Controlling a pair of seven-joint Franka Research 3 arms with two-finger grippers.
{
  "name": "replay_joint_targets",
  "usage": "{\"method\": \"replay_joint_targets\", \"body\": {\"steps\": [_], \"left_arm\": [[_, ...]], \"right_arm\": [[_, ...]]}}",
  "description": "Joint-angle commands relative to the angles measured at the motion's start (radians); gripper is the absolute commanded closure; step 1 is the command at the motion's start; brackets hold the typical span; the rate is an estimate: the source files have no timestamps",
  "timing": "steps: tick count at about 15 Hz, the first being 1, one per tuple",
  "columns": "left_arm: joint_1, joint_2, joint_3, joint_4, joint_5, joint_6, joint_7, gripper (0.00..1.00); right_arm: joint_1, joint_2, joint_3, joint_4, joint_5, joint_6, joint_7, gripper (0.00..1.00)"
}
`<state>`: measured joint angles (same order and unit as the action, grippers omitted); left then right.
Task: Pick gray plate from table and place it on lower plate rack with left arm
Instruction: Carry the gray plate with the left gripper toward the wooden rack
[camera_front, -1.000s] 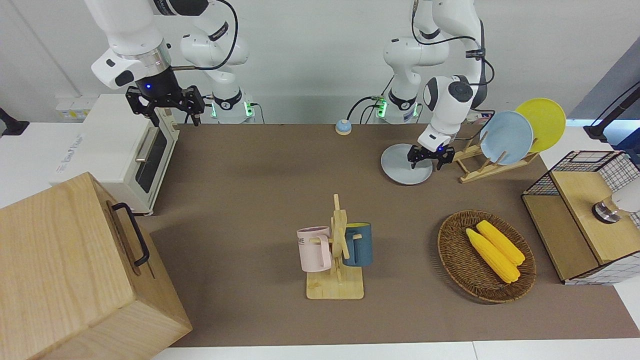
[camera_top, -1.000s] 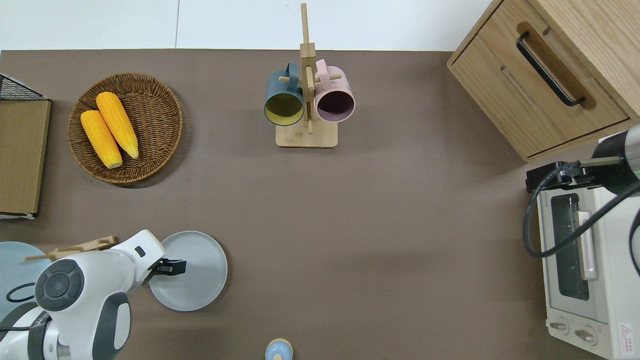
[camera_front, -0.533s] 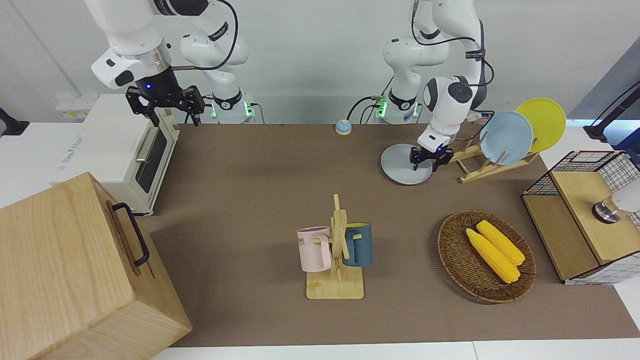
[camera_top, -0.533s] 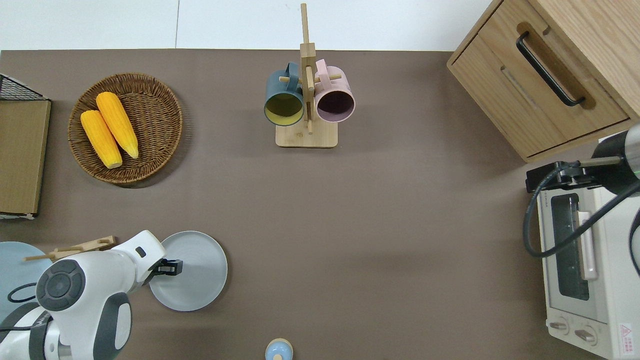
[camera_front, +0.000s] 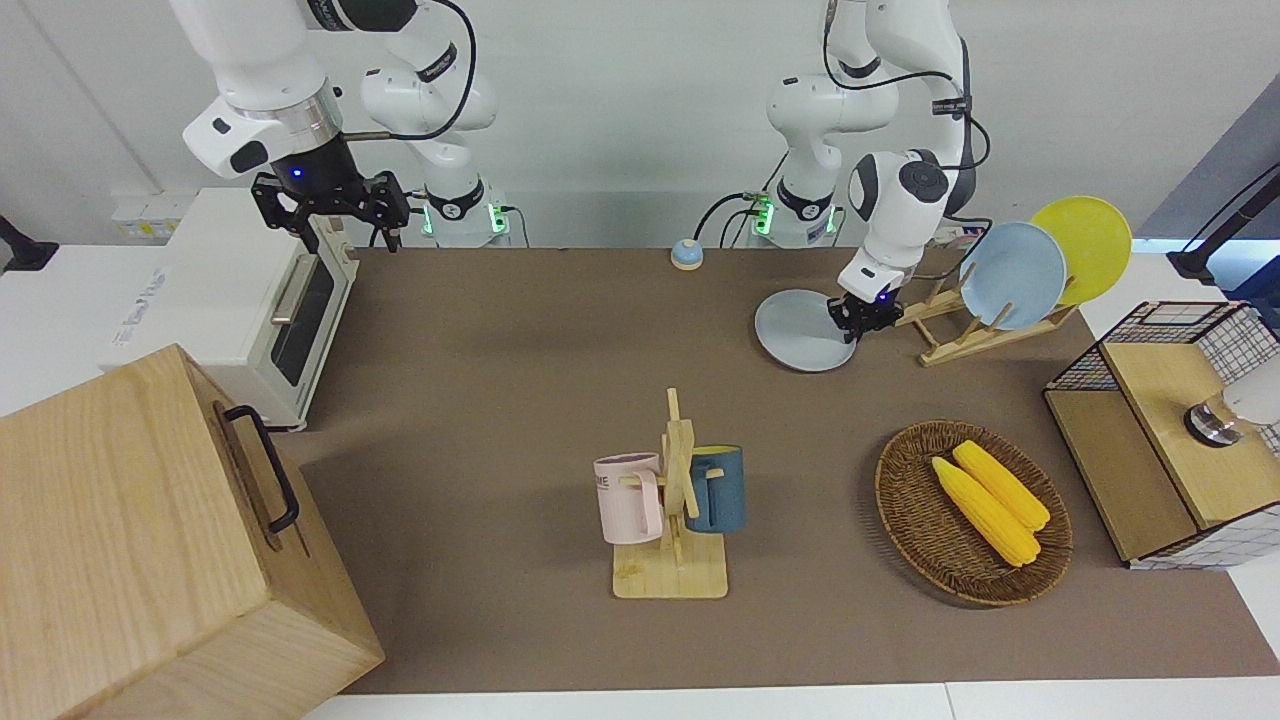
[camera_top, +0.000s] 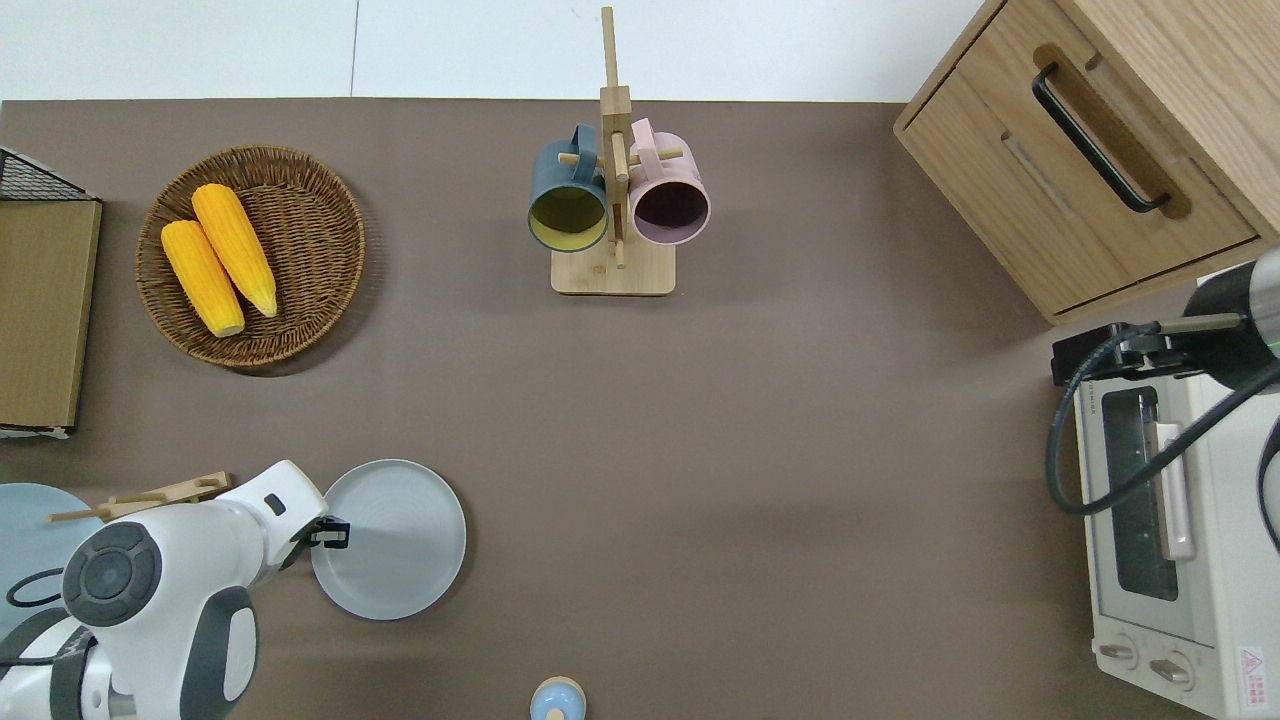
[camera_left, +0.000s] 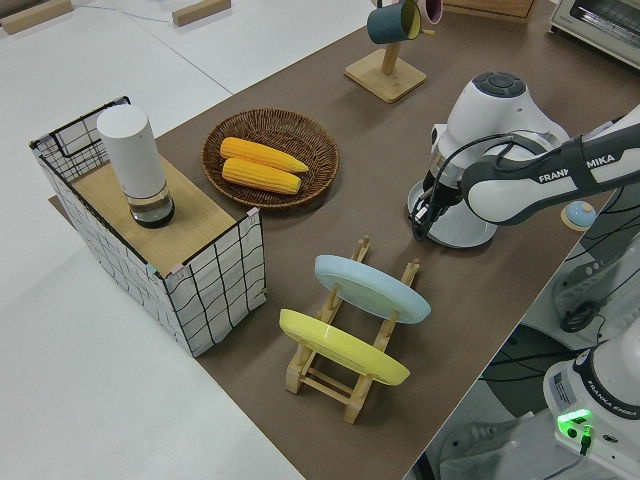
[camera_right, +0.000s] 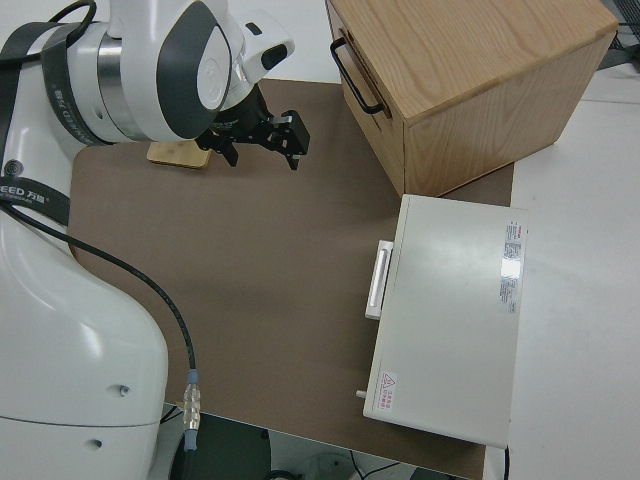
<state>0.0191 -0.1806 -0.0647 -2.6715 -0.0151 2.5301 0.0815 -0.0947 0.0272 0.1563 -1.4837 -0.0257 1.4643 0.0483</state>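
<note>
In the front view, the gray plate (camera_front: 800, 329) is seen near the bench edge closest to the robots, toward the left arm's end, its rim clamped by the left hand (camera_front: 860, 315) just beside the lower plate rack (camera_front: 975, 330).

In the overhead view, the grip is seen at the rim edge (camera_top: 330, 533) facing the rack.

In the left side view, the plate appears flat on the table. It is judged stiff, smooth and breakable, so a firm rim pinch is advised.

The right arm is parked, its hand (camera_right: 262, 135) spread apart.
</note>
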Motion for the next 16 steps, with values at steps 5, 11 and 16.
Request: {"method": "replay_joint_targets", "body": {"steps": [5, 11, 16], "left_arm": [[-0.001, -0.013, 0.005, -0.007, 0.018, -0.016, -0.014, 1.0], [-0.002, -0.068, 0.039, 0.036, 0.014, -0.144, -0.008, 1.0], [-0.002, -0.099, 0.043, 0.091, 0.01, -0.256, -0.014, 1.0]], "right_arm": [[0.007, 0.0, -0.006, 0.006, 0.003, -0.001, 0.004, 0.017], [0.007, 0.0, -0.006, 0.006, 0.003, -0.001, 0.004, 0.017], [0.007, 0.0, -0.006, 0.006, 0.003, -0.001, 0.004, 0.017]]}}
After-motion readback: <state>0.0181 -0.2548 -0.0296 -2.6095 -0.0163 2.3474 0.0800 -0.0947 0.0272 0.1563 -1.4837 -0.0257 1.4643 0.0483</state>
